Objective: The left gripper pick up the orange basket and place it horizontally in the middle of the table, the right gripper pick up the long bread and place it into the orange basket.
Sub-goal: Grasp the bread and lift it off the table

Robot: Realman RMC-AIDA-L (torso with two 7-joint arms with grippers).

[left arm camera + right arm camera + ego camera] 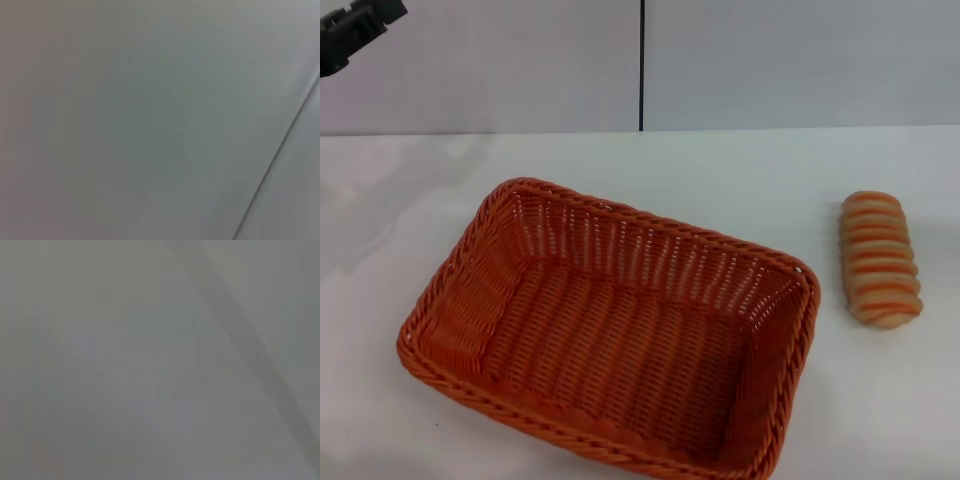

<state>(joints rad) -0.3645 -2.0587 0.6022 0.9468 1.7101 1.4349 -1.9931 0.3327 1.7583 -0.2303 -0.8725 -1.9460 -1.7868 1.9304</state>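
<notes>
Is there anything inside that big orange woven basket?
Nothing: the orange woven basket shows only its bare woven floor. The striped long bread lies apart on the white table. Whatever is under the basket is covered.

no readable text, labels, numbers or signs

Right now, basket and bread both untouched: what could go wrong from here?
1. The basket sits skewed, its near edge at the frame's bottom; a rim grasp could drag or tip it.
2. The bread lies close beside the basket's right corner; turning the basket could knock it.
3. The left gripper is far off at the top corner, the right unseen.
</notes>
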